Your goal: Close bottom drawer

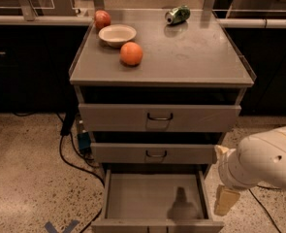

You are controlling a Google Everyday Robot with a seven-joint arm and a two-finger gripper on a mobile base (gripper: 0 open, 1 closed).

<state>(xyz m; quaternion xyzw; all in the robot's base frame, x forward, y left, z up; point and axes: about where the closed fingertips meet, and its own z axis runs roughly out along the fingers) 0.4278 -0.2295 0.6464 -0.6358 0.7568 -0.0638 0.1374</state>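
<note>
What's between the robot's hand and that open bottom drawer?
Nothing; in the camera view the gripper hangs just right of the bottom drawer, only floor between.

Gripper [226, 201] just right of bottom drawer [137, 198] — side wall in way; floor [282, 220] room rightward.

Speckled terrazzo floor [26, 178]; dark cabinets [26, 67] behind; black cables [61, 148] on floor.

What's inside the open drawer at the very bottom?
The bottom drawer shows only a bare grey tray with a dark shadow on it. Its back part, under the middle drawer, is hidden. The gripper hangs just outside its right side.
</note>
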